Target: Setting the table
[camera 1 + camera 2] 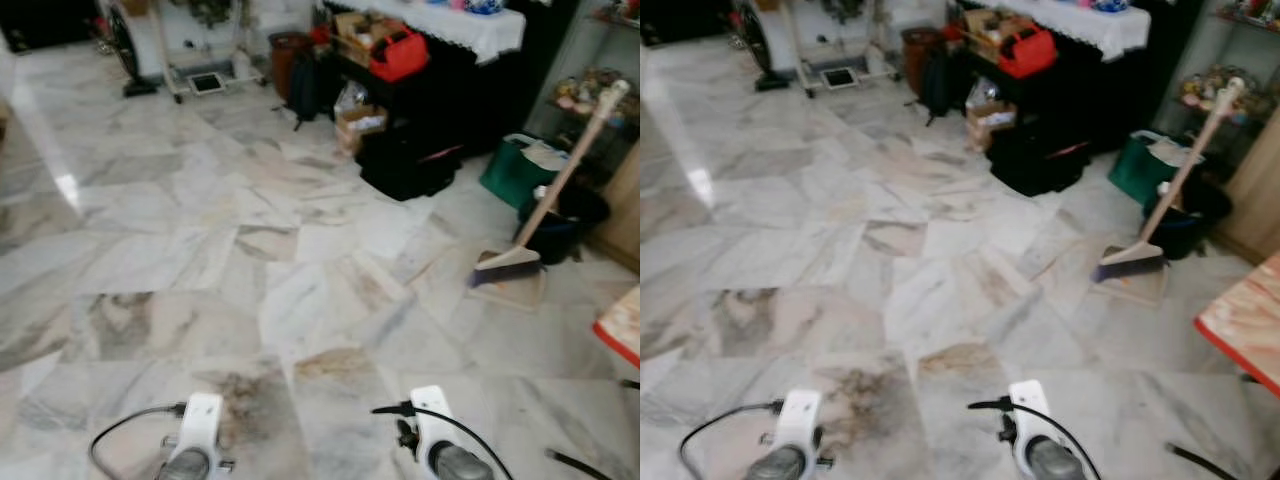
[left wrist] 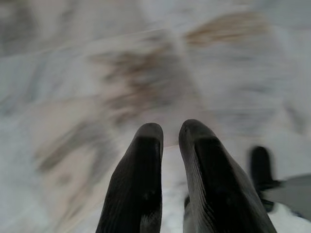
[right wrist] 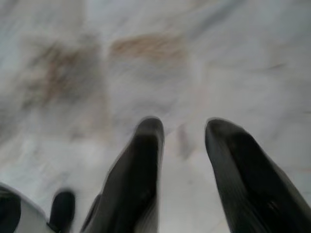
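Floor (image 1: 200,230): grey-white marble tiles with brown veining, glossy; spans most of the head views.
Left arm (image 1: 195,445): white wrist with black cable, low at near left, hanging over the floor.
Left gripper (image 2: 167,138): two black fingers close together, narrow gap between the tips, nothing between them; blurred floor behind.
Right arm (image 1: 440,445): white wrist with black cable, low at near centre-right.
Right gripper (image 3: 184,133): two black fingers spread apart, nothing between them; blurred floor behind.
Table (image 1: 1245,325): corner with orange-red edge and pale patterned top, at near right; what lies on it cannot be told.
Broom (image 1: 550,195): pale wooden handle leaning up to the right, head resting on the floor at right, between the open floor and the table corner.
Dark bucket (image 1: 565,225): just behind the broom handle, right.
Green bag (image 1: 515,170): far right, beside the bucket.
Black bag (image 1: 410,160): on the floor, far centre-right, under a dark sideboard.
Sideboard (image 1: 470,25): far right, white lace cloth on top, red bag (image 1: 398,52) and cardboard boxes (image 1: 358,122) at its left end.
Standing fan (image 1: 130,50): far left, dark.
White rack (image 1: 205,75): far, just right of the fan.
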Controlling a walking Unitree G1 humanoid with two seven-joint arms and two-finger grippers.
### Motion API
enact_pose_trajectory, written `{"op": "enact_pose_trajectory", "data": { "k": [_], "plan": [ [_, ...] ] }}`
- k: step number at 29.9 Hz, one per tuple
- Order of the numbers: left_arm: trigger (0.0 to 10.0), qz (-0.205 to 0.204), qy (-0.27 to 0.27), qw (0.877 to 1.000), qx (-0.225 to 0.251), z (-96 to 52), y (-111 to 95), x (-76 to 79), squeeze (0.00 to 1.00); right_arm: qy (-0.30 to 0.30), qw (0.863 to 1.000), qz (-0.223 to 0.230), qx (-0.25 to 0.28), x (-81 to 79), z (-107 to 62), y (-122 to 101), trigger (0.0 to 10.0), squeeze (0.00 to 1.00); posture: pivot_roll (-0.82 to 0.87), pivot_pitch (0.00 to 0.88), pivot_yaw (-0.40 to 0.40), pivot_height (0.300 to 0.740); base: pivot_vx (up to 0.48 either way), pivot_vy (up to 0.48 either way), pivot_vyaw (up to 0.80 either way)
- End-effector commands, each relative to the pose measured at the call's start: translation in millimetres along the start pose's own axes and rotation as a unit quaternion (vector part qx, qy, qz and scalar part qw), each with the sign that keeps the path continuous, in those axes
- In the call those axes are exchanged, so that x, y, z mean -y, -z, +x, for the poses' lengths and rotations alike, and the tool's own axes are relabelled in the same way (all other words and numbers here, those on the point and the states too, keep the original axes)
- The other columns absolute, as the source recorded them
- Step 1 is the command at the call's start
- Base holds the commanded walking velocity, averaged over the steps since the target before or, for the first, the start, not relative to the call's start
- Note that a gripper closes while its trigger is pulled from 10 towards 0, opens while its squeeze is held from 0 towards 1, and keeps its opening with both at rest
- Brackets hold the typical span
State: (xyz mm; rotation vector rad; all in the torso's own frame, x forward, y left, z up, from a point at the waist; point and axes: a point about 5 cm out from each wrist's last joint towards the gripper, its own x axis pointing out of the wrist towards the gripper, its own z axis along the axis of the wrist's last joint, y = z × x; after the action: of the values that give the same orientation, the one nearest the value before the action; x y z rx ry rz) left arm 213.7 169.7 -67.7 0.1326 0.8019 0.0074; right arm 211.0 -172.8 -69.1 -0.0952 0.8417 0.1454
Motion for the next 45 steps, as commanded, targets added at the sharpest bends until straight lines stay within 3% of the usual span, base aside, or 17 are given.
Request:
{"op": "enact_pose_trajectory", "data": {
  "k": [1, 45],
  "plan": [
    [10.0, 0.002, -0.009, 1.0, -0.013, -1.6, 7.3, -7.9, 0.0, -0.003, 1.0, 0.01, -0.002, -5.3, 0.3, 1.9, 10.0, 0.0, -0.1, 0.0, 0.005, 0.74, 0.0, 0.0, -0.8],
    [10.0, -0.002, -0.001, 1.0, -0.016, -2.8, 11.4, -4.1, 0.0, -0.011, 1.0, 0.006, -0.004, -8.8, -0.1, 4.8, 10.0, 0.0, -0.09, 0.0, 0.004, 0.74, 0.0, 0.0, -0.8]
  ]
}}
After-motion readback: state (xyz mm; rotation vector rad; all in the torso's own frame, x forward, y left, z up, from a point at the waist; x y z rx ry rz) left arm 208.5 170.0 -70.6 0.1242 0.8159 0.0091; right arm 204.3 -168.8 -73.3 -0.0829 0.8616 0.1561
